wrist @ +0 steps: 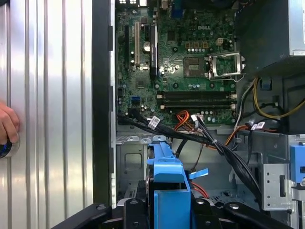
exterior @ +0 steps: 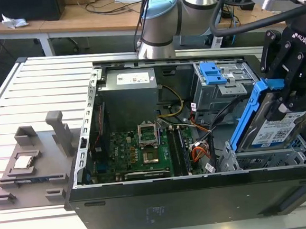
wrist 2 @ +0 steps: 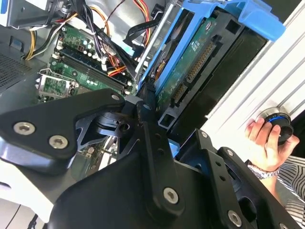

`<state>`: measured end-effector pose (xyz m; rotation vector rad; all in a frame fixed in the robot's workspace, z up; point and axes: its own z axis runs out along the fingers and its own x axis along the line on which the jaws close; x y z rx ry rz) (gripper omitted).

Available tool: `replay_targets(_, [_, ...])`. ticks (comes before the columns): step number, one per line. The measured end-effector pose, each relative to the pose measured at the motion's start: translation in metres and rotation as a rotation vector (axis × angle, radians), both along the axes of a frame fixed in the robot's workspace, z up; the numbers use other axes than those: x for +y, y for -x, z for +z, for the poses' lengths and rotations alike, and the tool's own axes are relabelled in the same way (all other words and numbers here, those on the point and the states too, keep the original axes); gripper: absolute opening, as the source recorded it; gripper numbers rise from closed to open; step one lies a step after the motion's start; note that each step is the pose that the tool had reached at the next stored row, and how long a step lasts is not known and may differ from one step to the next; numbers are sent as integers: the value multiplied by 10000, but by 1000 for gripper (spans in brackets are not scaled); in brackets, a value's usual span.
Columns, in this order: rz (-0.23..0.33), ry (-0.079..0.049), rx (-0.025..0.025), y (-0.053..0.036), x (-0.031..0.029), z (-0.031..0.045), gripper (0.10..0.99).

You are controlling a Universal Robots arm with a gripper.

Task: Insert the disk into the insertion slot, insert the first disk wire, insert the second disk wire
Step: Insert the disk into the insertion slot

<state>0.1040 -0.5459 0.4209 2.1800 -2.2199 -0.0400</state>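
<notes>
Disk (exterior: 275, 130) tilted between the fingers (exterior: 295, 99)

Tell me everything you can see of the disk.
The disk is a flat rectangular drive with a white-and-blue label, framed by a blue plastic carrier. The second wrist view shows its green circuit board underside and connector. It stands steeply tilted, clamped near its top by the hand, lower end at the insertion slot.

Silver-grey cylindrical robot arm (exterior: 155, 44), pale blue joint caps (exterior: 162, 10), thick black cables (exterior: 241, 28) looping alongside. Matte black angular gripper (exterior: 287, 96), white lettering on casing. Silver screws (wrist 2: 170, 195) stud linkage plates in second wrist view.
</notes>
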Motion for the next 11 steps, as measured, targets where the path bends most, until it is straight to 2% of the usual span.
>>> replay_targets(8, [-1,-1,0,0,0,-202,361])
replay_targets(11, [-1,-1,0,0,0,-316,361])
